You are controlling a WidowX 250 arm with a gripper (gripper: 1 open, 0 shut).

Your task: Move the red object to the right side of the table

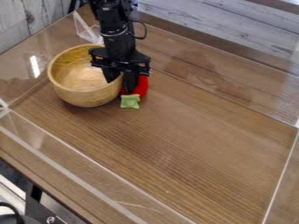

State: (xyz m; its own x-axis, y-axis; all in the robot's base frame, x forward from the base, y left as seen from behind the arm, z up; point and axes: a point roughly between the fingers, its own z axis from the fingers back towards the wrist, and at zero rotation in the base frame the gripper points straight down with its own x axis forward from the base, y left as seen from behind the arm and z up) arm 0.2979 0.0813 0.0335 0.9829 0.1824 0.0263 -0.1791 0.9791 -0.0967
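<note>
Black gripper (128, 83) just beside the small red toy strawberry (140, 87) on the brown wood-grain desk (198, 140).
A light wooden bowl (77, 79) sits with its rim between the gripper's fingers; the strawberry's green leafy end (131, 102) lies just below its fingertips.

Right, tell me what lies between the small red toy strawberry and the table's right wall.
Only bare brown wood-grain tabletop between strawberry and clear acrylic right wall, in the camera view.

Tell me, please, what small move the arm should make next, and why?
Probably lift slightly, then move over to the red object: the fingers straddle the bowl's rim, not the red object lying on the table beside the wooden bowl, far from the right side.
</note>
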